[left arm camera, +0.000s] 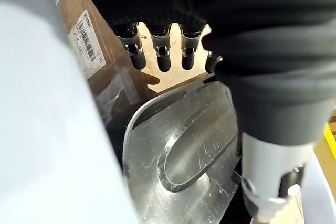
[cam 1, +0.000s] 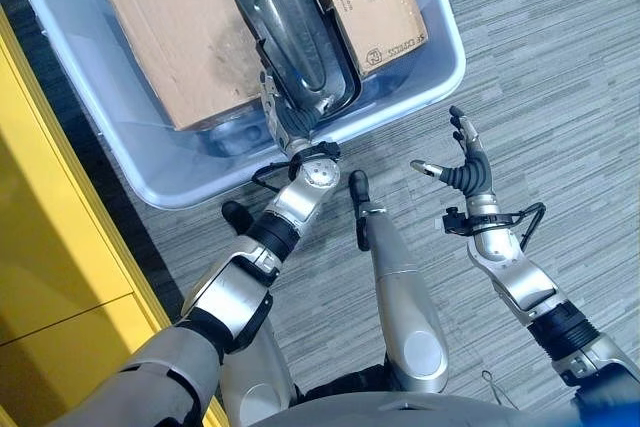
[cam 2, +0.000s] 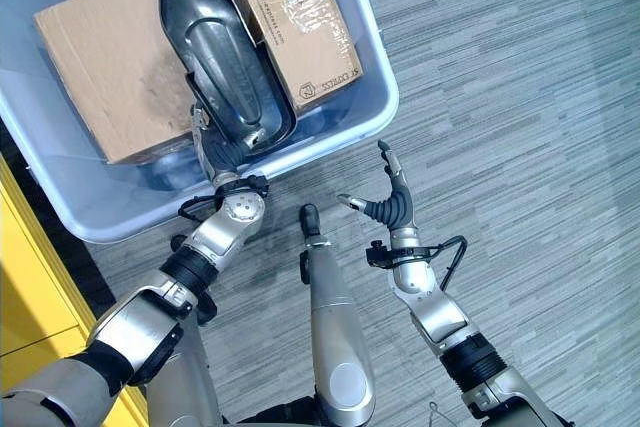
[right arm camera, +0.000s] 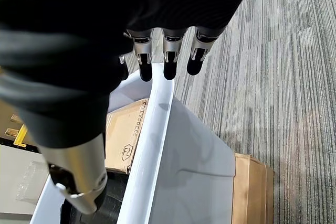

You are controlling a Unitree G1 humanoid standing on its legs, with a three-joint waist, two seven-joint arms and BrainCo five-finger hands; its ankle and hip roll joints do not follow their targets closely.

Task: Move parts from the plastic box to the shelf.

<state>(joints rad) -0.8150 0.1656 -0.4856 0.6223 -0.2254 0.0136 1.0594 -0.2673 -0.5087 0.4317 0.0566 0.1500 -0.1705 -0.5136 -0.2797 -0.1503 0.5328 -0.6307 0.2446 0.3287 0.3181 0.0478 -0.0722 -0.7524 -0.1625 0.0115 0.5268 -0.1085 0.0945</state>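
Left eye view: a pale blue plastic box (cam 1: 150, 182) is seen on grey striped carpet (cam 1: 560, 67), occupying the 10 to 12 o'clock part of the scene. Inside it, two brown cardboard cartons are recorded — a larger carton (cam 1: 175, 37) toward 10 o'clock and a smaller carton (cam 1: 375, 7) with clear tape toward 12 o'clock. A dark grey pressed-metal part (cam 1: 290, 32), elongated with a raised oval centre, rests tilted on the cartons, its narrow end pointing to 12 o'clock and its wide end lying over the box's near wall. The part's wide end is met by the left hand (cam 1: 283, 119), which comes up from 7 o'clock; in the left wrist view the fingers (left arm camera: 163, 59) are seen reaching past the part's edge, with the thumb apart from them at the part's side, and the metal surface lies directly under the palm; the part is noted as not yet gripped at its lower rim. The right hand (cam 1: 465, 172) is recorded at 3 o'clock, well apart from the box, raised over the carpet with fingers straight and spread — nothing is held in it. In the right wrist view the box's pale rim (right arm camera: 157, 129) is shown beneath its fingertips (right arm camera: 168, 69), untouched. A yellow surface (cam 1: 50, 277) is noted along the 8 o'clock edge.
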